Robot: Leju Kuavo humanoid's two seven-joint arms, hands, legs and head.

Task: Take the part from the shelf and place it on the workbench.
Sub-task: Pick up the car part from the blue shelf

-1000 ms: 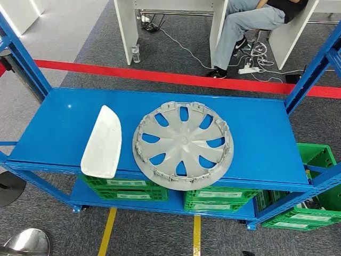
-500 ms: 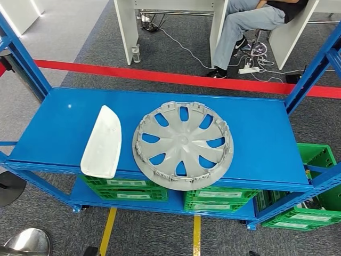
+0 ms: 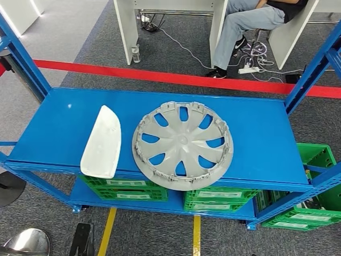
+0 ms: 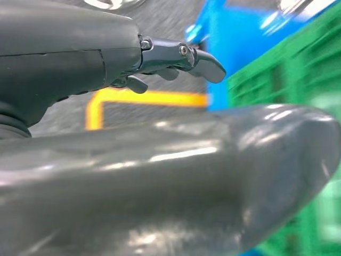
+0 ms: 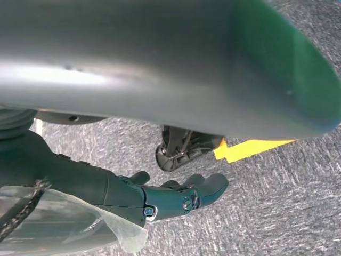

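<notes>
1. Change: against the frames of a second and half a second ago, the left hand [image 3: 82, 240] has risen into the bottom edge of the head view, below the front rail of the shelf [image 3: 261, 133]; the parts on the shelf have not shifted. This suggests that the reach toward the shelf is only beginning.
2. Left hand: in the left wrist view the left hand [image 4: 172, 58] has its fingers extended and apart, holding nothing, with blue shelf frame and a green crate [image 4: 289, 74] ahead of it.
3. Right hand: in the right wrist view the right hand [image 5: 177, 197] hangs over grey carpet near a yellow floor line [image 5: 249, 149], fingers loosely extended and empty.
4. Task's thing: the wheel cover [image 3: 183, 144], a grey round disc with curved spokes, cut-out windows and a rim of small clips, lies flat at the middle of the shelf's top level, its near edge slightly overhanging the front rail.
5. Neighbour: a white curved shell [image 3: 102, 144] lies just beside the wheel cover, on its left, apart from it.
6. Background: a seated person's legs [image 3: 241, 26] appear beyond a red floor stripe [image 3: 161, 76].
</notes>
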